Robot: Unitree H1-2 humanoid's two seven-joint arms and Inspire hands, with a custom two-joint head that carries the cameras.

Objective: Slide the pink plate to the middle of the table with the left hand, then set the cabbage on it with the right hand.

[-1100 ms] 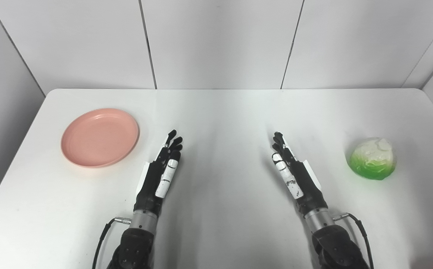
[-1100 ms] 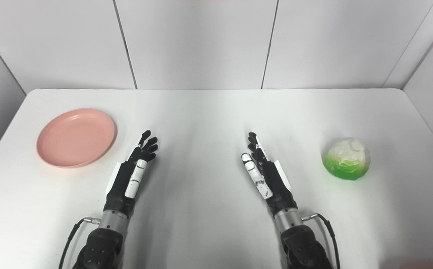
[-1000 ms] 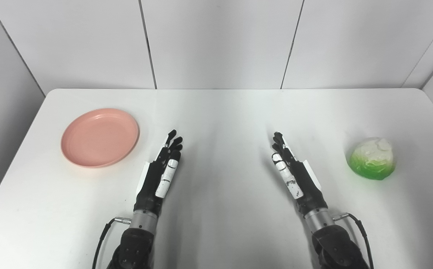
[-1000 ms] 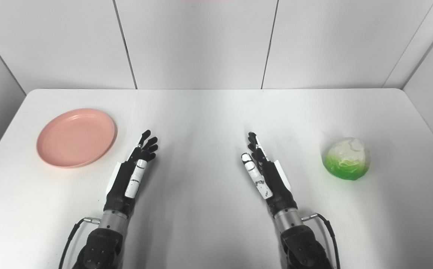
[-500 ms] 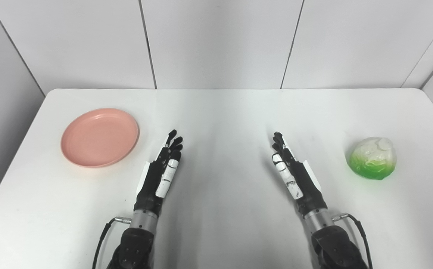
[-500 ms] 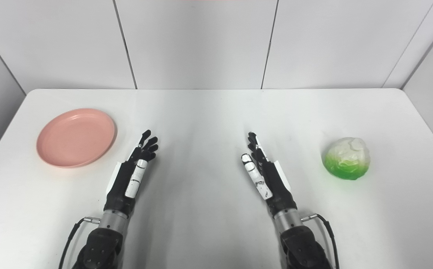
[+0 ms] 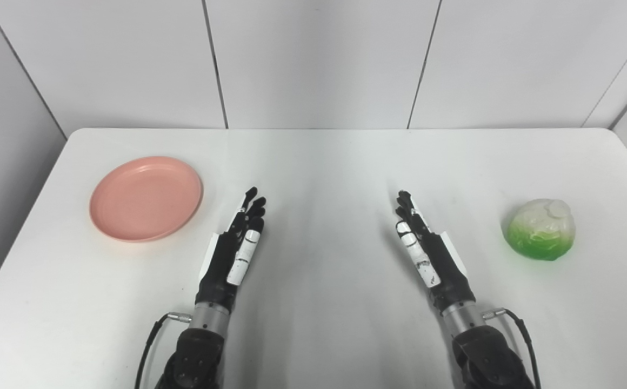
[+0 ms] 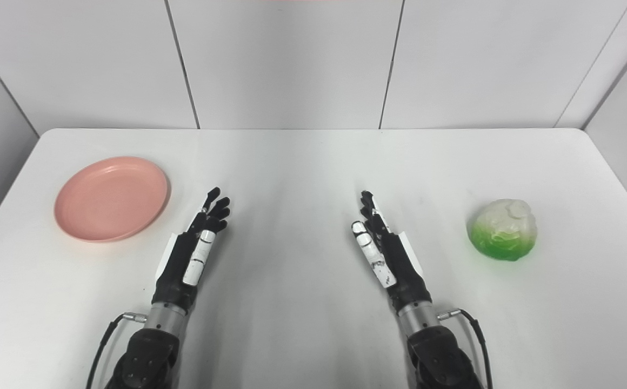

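Both your hands are empty with fingers straight, so first reach your left hand [image 7: 233, 246] over to the pink plate [image 7: 146, 198] and push it to the middle of the tabletop [image 7: 324, 156], while your right hand [image 7: 426, 248] waits near the cabbage [image 7: 540, 229].

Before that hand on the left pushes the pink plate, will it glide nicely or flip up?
The round, shallow pink plate sits flat on the smooth white table, so it probably glides. It looks like light plastic and may skid or turn if nudged off-centre. Its raised rim could tip up if the left hand presses down on the edge.
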